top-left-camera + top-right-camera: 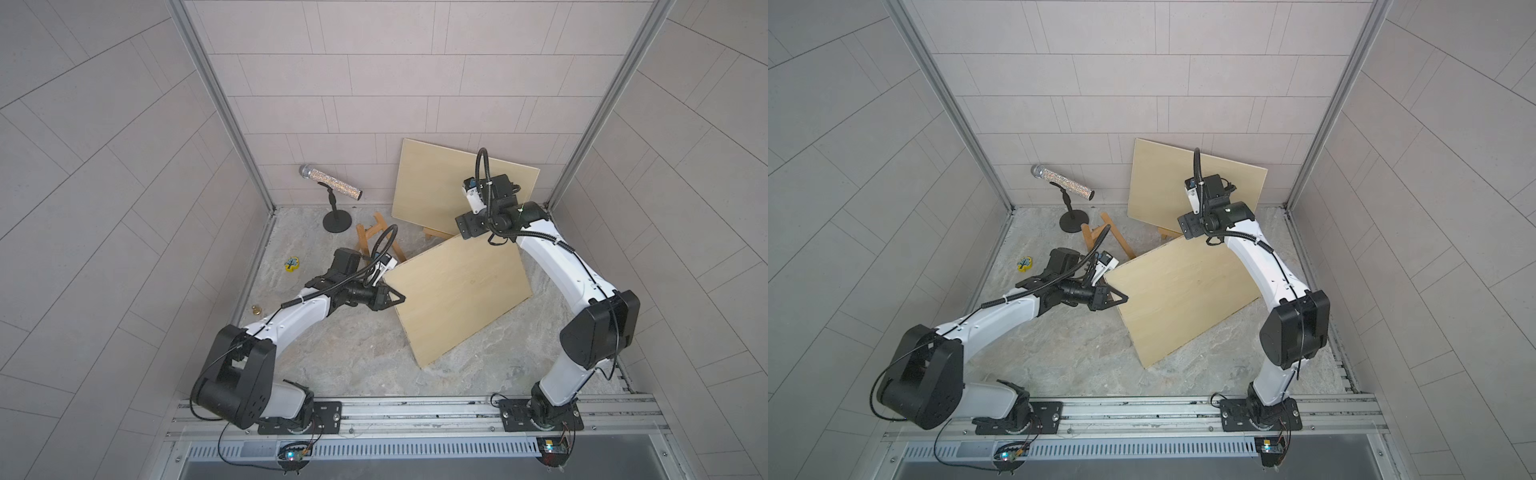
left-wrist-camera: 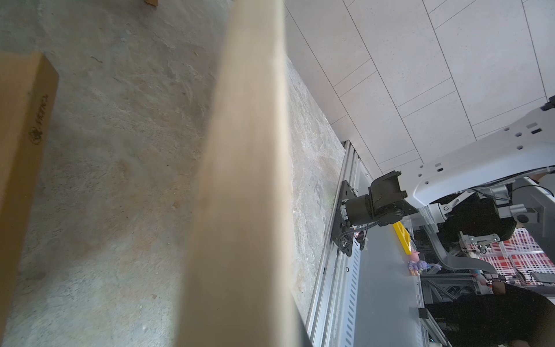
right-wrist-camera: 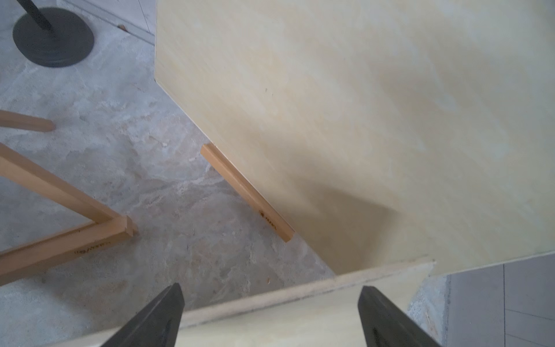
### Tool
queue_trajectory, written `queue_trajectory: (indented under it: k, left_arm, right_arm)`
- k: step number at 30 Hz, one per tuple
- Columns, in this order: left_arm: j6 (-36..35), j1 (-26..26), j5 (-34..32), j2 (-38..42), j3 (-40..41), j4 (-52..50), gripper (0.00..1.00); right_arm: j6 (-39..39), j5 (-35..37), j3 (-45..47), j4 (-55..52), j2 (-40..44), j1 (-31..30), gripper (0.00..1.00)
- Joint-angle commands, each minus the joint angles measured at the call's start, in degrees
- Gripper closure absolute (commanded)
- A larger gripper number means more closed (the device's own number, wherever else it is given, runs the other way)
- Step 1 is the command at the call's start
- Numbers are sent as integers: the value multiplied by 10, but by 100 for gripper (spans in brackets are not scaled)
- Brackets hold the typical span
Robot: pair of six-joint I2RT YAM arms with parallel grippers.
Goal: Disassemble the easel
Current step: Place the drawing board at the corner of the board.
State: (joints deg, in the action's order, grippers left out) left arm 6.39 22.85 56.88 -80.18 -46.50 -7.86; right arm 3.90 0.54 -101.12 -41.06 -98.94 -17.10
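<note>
Top views both show my left gripper [image 1: 399, 297] clamped on the left edge of the front board [image 1: 457, 299]. This pale plywood sheet slopes, with its near corner low over the table [image 1: 353, 353] and its far corner up under the wrist of my right arm [image 1: 561, 266]. Behind it the back board [image 1: 449, 183] stands tilted toward the rear wall. The easel frame [image 1: 376, 237], an A of wooden bars, sits on the table between the microphone stand [image 1: 336, 218] and my left wrist. A small yellow piece [image 1: 292, 265] lies near the left wall.

Left wrist view: the front board's edge [image 2: 246, 180] runs through the middle, close and blurred. My own fingers do not show here. A wooden bar [image 2: 24, 135] with a stamped mark stands beside it, over bare table.

Right wrist view: my right gripper [image 3: 270, 318] has its fingers [image 3: 156, 318] spread wide. The front board's far edge [image 3: 300, 294] crosses between them, and I cannot tell whether either finger touches it. Beyond, the back board [image 3: 360, 120] rests against a ledge strip [image 3: 246, 192] along its bottom edge. The easel frame's corner joint [image 3: 120, 225] lies well apart from that strip.
</note>
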Motion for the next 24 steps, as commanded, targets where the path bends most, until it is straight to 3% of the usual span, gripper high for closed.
queue_trajectory:
  k: [1, 8, 24]
  left_arm:
    - [-73, 8, -61, -12, -5, -1, 100]
    - [-75, 8, -57, -21, -9, 1, 100]
    - [-52, 8, -59, -71, -34, 26, 100]
  right_arm:
    - [12, 11, -32, -14, -32, -9, 5]
    - [61, 43, -15, -34, -67, -9, 5]
    - [59, 35, 138, -52, -2, 15, 7]
